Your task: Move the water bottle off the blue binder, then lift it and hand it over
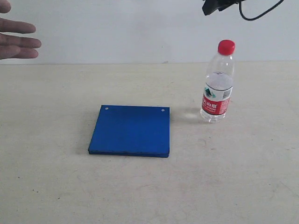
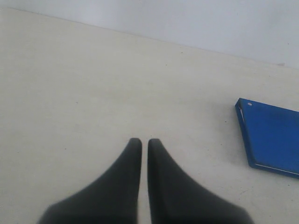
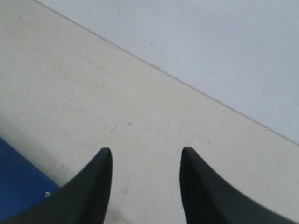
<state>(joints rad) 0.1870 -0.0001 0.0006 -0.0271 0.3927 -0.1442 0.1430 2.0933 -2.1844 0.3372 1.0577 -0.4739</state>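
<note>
The water bottle (image 1: 217,84), clear with a red cap and a red-and-white label, stands upright on the table just right of the blue binder (image 1: 131,130), apart from it. The binder lies flat with nothing on it; a corner of it shows in the left wrist view (image 2: 273,140) and in the right wrist view (image 3: 18,182). My right gripper (image 3: 146,151) is open and empty above bare table, and a dark part of that arm (image 1: 217,5) shows high above the bottle. My left gripper (image 2: 141,141) is shut on nothing, over the table off to the binder's side.
A person's open hand (image 1: 16,39) reaches in at the upper left edge of the exterior view. The pale table (image 1: 233,177) runs back to a white wall. A black cable (image 1: 259,14) hangs at the top right.
</note>
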